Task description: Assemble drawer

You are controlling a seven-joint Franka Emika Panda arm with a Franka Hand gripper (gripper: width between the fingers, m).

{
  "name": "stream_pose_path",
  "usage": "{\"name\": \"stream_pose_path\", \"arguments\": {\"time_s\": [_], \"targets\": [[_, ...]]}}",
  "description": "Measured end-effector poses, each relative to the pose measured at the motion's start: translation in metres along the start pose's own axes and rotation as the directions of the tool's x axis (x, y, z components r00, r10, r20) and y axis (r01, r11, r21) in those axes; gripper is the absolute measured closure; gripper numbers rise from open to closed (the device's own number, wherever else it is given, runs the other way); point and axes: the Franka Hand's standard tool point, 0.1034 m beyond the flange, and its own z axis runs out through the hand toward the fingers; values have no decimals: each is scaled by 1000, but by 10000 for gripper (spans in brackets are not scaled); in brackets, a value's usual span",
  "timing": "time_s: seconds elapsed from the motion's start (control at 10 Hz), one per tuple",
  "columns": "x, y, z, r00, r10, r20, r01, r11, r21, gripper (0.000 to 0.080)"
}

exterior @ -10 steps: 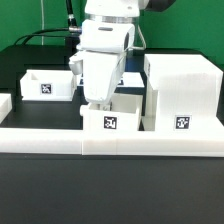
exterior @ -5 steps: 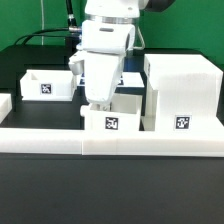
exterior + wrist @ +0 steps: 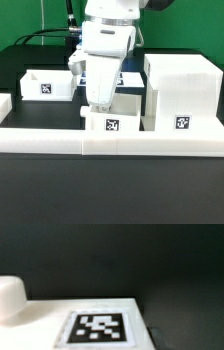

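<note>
The tall white drawer casing (image 3: pixel 180 85) stands at the exterior view's right, with a tag on its front. A small open-top tray (image 3: pixel 112 122) with a tag sits just beside it, and a second tray (image 3: pixel 45 85) sits further to the left. My gripper (image 3: pixel 100 102) reaches down into the middle tray, and its fingertips are hidden by the hand and the tray wall. The wrist view shows a white tray surface (image 3: pixel 45 311) with a square tag (image 3: pixel 98 328) and a rounded white knob-like shape (image 3: pixel 10 300). No fingers show there.
A long low white wall (image 3: pixel 110 140) runs across the front of the black table (image 3: pixel 110 190). A small white piece (image 3: pixel 4 103) lies at the left edge. Cables hang behind the arm.
</note>
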Motion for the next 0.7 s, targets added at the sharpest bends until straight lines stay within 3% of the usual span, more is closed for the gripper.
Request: {"name": "stream_pose_path", "arguments": {"time_s": [0.4, 0.7], "targets": [[-1, -1, 1, 1000, 0, 1, 0, 1000, 3, 757], [12, -1, -1, 998, -62, 3, 62, 998, 11, 757]]}}
